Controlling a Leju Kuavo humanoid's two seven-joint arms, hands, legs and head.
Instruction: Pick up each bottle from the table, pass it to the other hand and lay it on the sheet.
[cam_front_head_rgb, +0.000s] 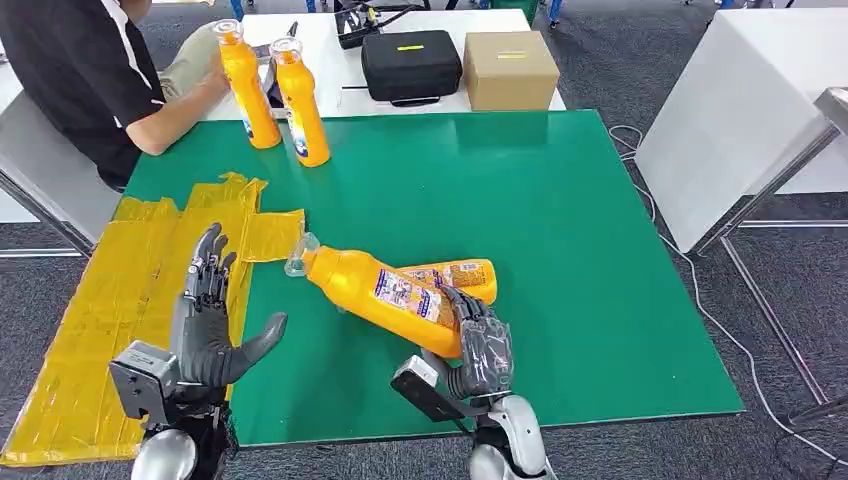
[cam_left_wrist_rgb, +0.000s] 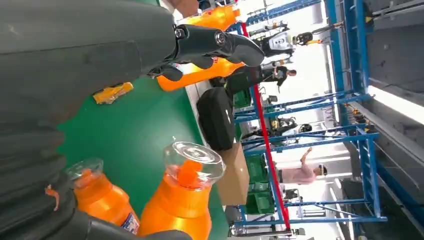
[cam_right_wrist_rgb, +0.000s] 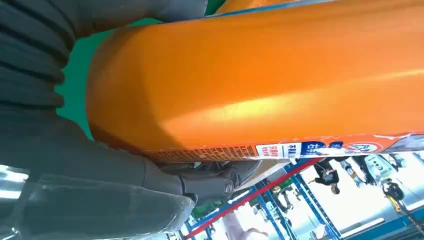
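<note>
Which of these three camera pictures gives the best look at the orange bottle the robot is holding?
The head view: it shows the whole held bottle, clear cap to base, gripped by the right hand. The right wrist view shows just its orange side and label edge. The left wrist view shows its cap and neck.

The held bottle (cam_front_head_rgb: 385, 292) carries a printed label with a blue band and some red and white panels, but the print is too small to read from up here. Close behind the right hand (cam_front_head_rgb: 478, 352), the same label (cam_right_wrist_rgb: 320, 148) shows white characters on red and blue blocks and a strip of fine print, little of it legible. The second bottle (cam_front_head_rgb: 455, 275) lying on the green table (cam_front_head_rgb: 560, 230) has a similar label, unreadable. The black case (cam_front_head_rgb: 410, 63) bears a yellow strip and the cardboard box (cam_front_head_rgb: 510, 68) a yellow mark, with no readable words.
</note>
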